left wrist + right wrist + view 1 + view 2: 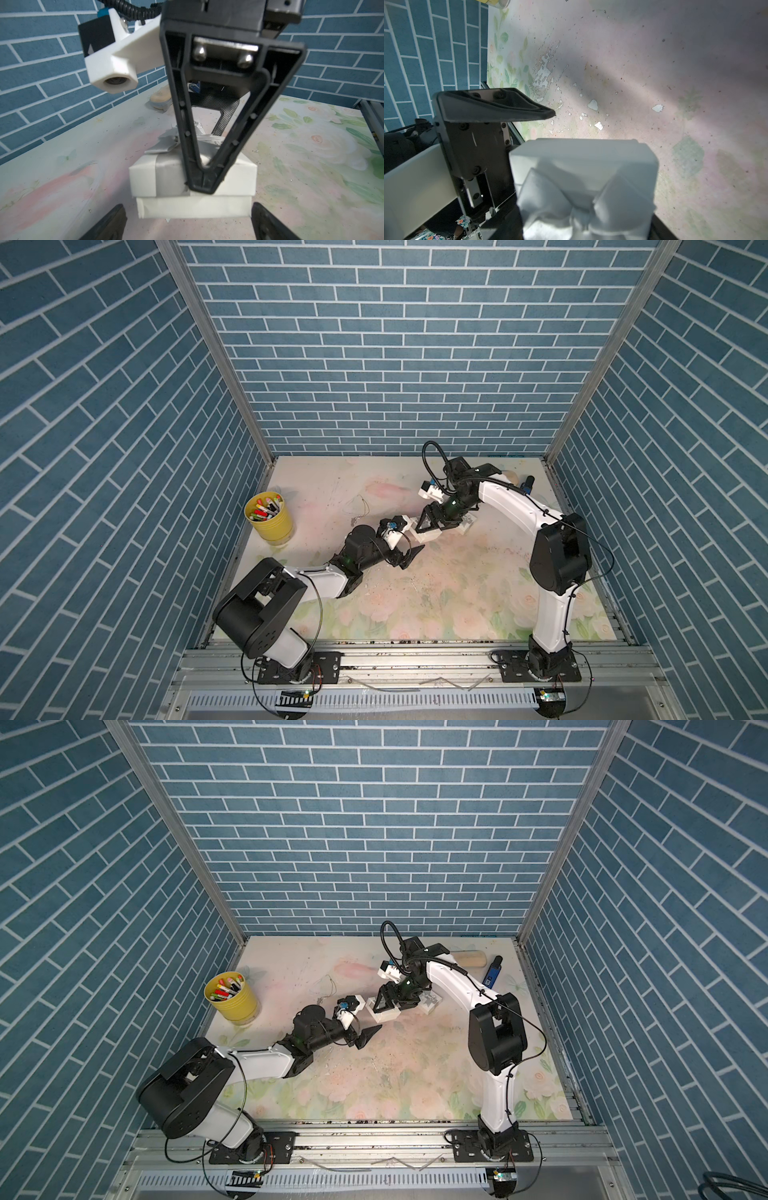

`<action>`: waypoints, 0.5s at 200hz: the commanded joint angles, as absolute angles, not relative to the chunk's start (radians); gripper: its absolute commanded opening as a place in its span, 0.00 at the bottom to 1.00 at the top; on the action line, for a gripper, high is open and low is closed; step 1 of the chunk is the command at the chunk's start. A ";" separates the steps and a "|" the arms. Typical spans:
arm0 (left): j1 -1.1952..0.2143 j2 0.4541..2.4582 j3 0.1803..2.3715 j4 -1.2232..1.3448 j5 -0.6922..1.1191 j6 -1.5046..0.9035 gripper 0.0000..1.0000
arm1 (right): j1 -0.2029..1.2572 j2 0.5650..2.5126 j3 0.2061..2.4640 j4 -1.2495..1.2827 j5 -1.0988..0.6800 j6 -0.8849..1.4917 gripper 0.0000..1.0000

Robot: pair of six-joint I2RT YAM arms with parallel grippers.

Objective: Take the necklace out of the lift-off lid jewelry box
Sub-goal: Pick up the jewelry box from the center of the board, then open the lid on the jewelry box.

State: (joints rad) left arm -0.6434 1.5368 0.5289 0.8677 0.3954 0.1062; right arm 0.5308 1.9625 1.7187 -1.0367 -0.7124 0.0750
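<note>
Right tool (207,166) clamps lid (145,176) (bow-topped) on box (193,207); left tool (190,223) spread wide, empty.

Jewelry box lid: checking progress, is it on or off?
On. In the left wrist view the ribboned lid sits over the base, visible below its rim.

**Robot arms, left (320,585) and right (511,499).** White shells are joined by rounded black joint housings (559,556), and each arm stands on a black bolted base plate (505,670). Thin black cables (611,560) loop outside. A ribbed black hose (133,9) runs to an angular white camera mount (116,60). The fingers (180,104) are hollow black triangles fixed by two domed silver screws (200,52). A small green light (452,502) shows on each arm.
</note>
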 commanded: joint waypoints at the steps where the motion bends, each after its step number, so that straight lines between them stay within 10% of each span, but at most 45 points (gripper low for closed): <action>1: -0.650 1.554 0.560 0.882 0.450 0.105 0.92 | 0.528 1.917 1.704 -1.076 -0.742 0.081 0.71; 100: -0.650 1.566 0.589 0.846 0.499 0.090 0.66 | 0.526 1.916 1.707 -1.093 -0.742 0.075 0.76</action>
